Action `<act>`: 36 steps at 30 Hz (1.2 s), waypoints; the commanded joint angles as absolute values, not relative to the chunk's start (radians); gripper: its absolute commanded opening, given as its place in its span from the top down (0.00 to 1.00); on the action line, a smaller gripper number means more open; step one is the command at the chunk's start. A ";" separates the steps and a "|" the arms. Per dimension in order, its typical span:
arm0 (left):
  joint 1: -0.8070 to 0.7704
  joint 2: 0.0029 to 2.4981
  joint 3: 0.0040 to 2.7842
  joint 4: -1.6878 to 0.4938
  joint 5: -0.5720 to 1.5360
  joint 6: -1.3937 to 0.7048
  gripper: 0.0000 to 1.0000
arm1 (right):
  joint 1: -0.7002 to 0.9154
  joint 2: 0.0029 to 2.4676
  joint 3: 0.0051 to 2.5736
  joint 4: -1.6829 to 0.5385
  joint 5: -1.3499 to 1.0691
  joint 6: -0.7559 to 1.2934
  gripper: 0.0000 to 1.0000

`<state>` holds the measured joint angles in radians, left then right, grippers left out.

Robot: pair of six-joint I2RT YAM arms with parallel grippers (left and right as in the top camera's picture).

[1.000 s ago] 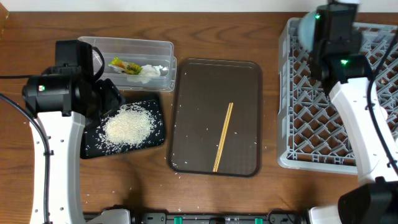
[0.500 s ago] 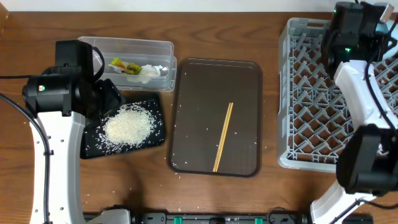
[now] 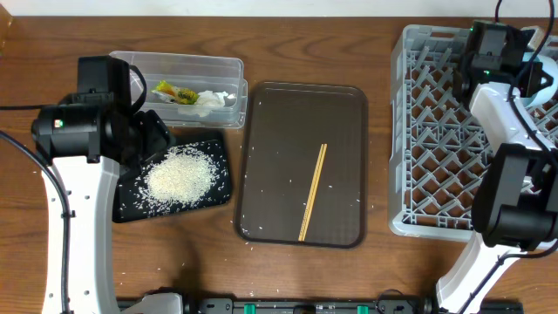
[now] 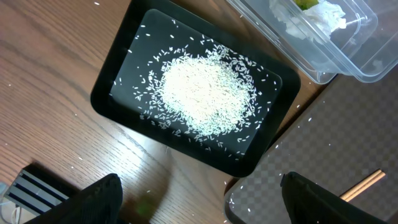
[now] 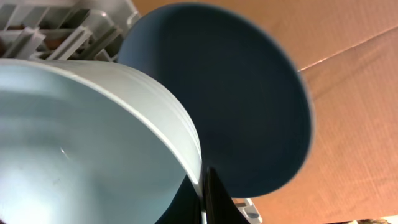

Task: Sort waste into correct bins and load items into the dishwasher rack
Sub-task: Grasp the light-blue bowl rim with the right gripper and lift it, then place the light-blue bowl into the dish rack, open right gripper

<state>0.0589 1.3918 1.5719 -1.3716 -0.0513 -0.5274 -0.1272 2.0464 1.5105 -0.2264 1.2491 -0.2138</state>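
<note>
My left gripper (image 4: pixel 199 202) is open and empty, hovering above the left side of the flat black tray (image 4: pixel 106 99) that holds the rice heap (image 4: pixel 205 93). The clear tub (image 3: pixel 234 68) holds the yellow-green wrapper (image 3: pixel 172 91) and the white tissue (image 3: pixel 211 99). The wooden chopsticks (image 3: pixel 313 192) lie on the dark-brown serving tray (image 3: pixel 261 131). My right gripper (image 5: pixel 202 199) is shut on the rim of the light-blue bowl (image 5: pixel 81 137) at the back right of the grey rack (image 3: pixel 436 131). The dark-blue plate (image 5: pixel 249 93) stands just behind the bowl. The cups are out of view.
Stray rice grains lie on the wood and on the serving tray near the black tray (image 3: pixel 122 209). A brown cardboard surface (image 5: pixel 354 93) shows behind the plate. The rack's wall (image 5: pixel 62 31) shows at the top left of the right wrist view.
My right gripper has carried the light-blue bowl from the rack's back left corner across to its back right. The left arm, rice, tub and chopsticks have not moved.
</note>
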 commanded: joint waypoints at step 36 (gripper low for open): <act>0.063 1.391 1.572 -1.377 -0.053 -0.537 0.16 | 0.274 1.624 1.467 -0.962 -0.175 0.226 0.36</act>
<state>0.0589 1.3918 1.5719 -1.3724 -0.0517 -0.5274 0.2150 1.5978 1.4990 -0.9401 0.0090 0.1196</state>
